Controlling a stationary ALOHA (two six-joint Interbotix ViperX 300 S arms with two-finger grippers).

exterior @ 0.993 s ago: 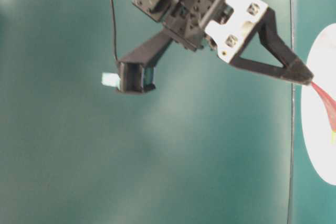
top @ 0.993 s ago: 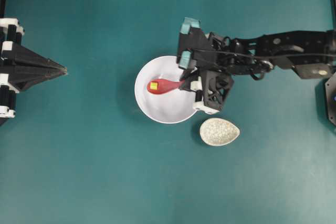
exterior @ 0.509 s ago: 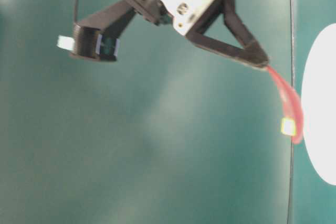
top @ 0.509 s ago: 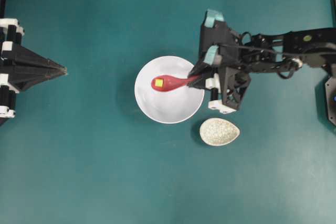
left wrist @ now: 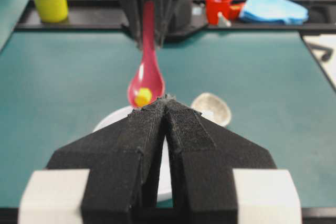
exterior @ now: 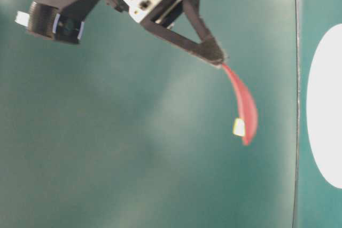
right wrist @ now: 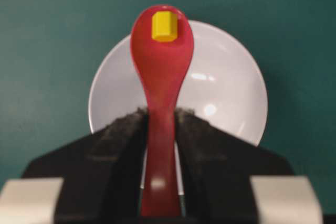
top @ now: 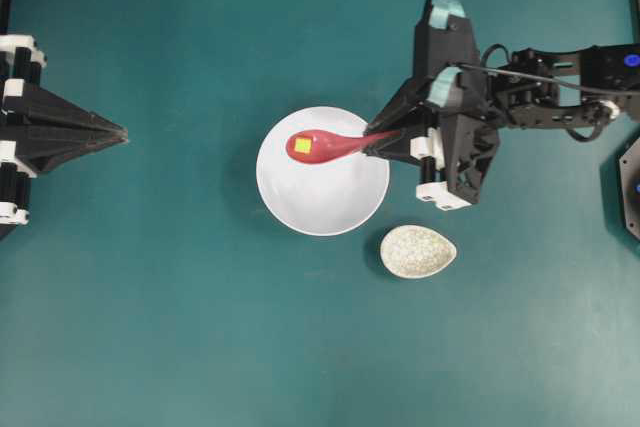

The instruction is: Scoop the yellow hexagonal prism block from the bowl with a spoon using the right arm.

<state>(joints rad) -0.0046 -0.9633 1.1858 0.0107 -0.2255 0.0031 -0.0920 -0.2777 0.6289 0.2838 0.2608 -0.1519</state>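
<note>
While my right gripper (right wrist: 161,129) presses its two black fingers (right wrist: 118,145) against the flat handle of the spoon (top: 330,145), the red scoop hangs over the upper left part of the white bowl (top: 325,202) in the overhead view. Near the tip of the scoop sits the yellow hexagonal prism block (right wrist: 164,27). At the left edge of that view my left gripper (left wrist: 167,103) rests with its fingers closed together on nothing. Just below and right of the bowl lies a small speckled dish (top: 417,251).
</note>
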